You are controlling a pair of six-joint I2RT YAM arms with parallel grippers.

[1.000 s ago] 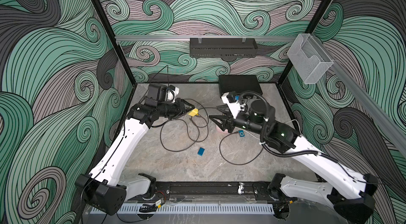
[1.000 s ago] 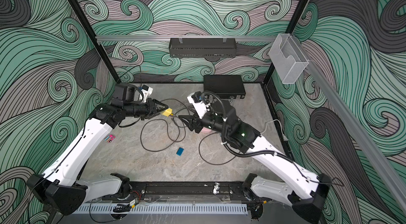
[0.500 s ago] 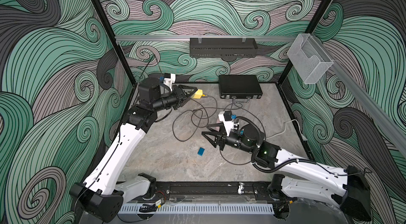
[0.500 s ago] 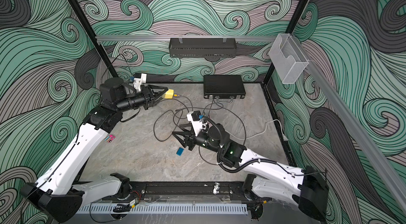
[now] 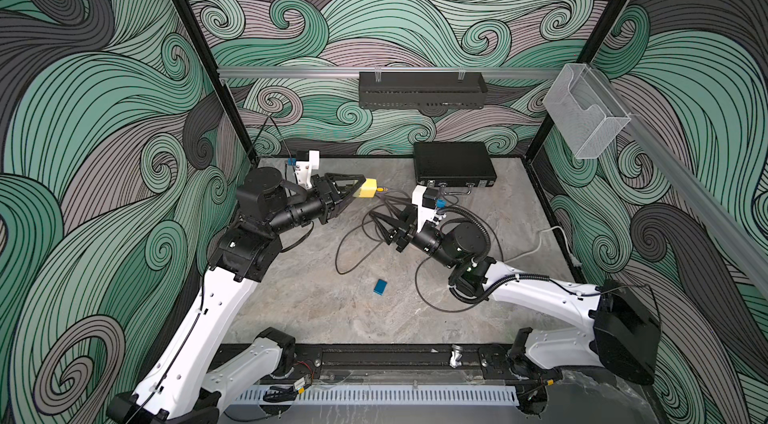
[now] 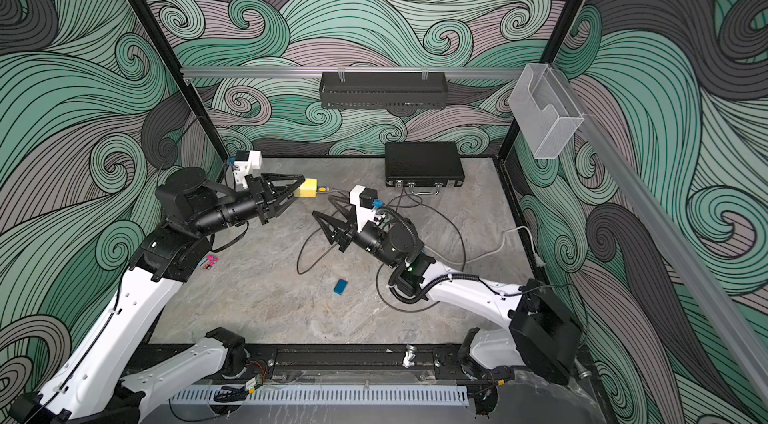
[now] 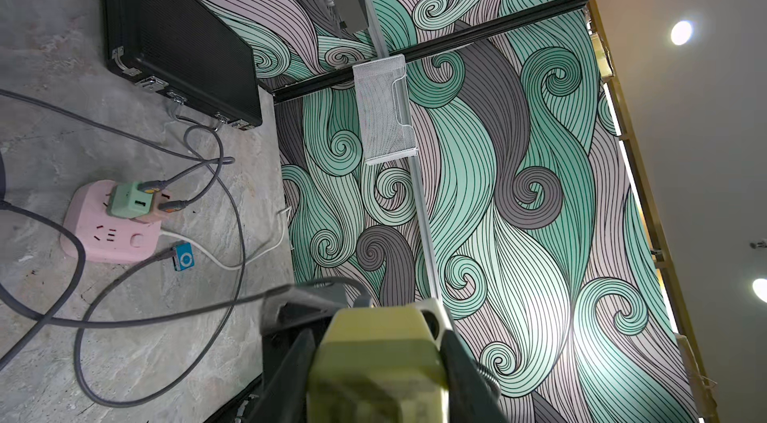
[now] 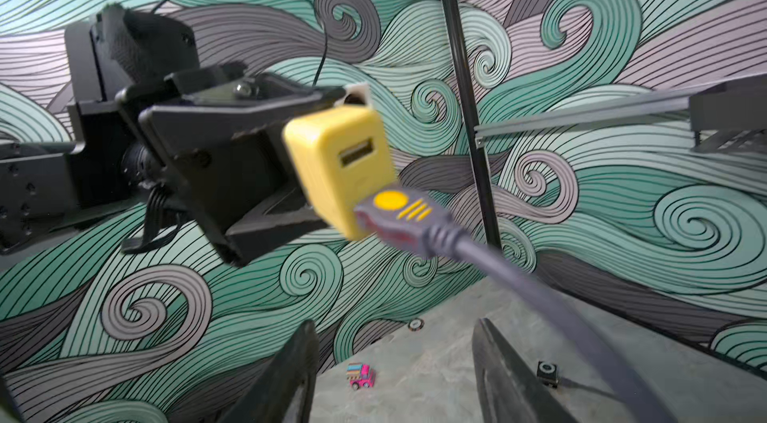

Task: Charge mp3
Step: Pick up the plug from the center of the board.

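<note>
My left gripper [image 5: 358, 188] is shut on a yellow charger cube [image 5: 368, 188], held above the table toward the back left. A grey USB cable's plug [image 8: 398, 209] sits in the cube's lower port; the upper port is bare. The right gripper [image 5: 380, 209] hangs open just below and right of the cube, nothing between its fingers, and the cable runs past one finger [image 8: 510, 375]. The blue mp3 [image 7: 184, 257] lies on the table beside a pink power strip [image 7: 103, 234], with a grey cable reaching it. My right arm hides both in both top views.
A black case [image 5: 455, 164] lies at the back. Loops of grey cable [image 5: 353, 251] and a white cord [image 5: 540, 241] cross the table. A small blue block [image 5: 380, 286] lies mid-table. A pink toy car [image 6: 209, 263] and a small black player [image 8: 547, 371] sit at the left.
The left gripper lifted the yellow charger up and toward the back. The right gripper swung down toward the front near the blue block, then rose back up close under the charger.
</note>
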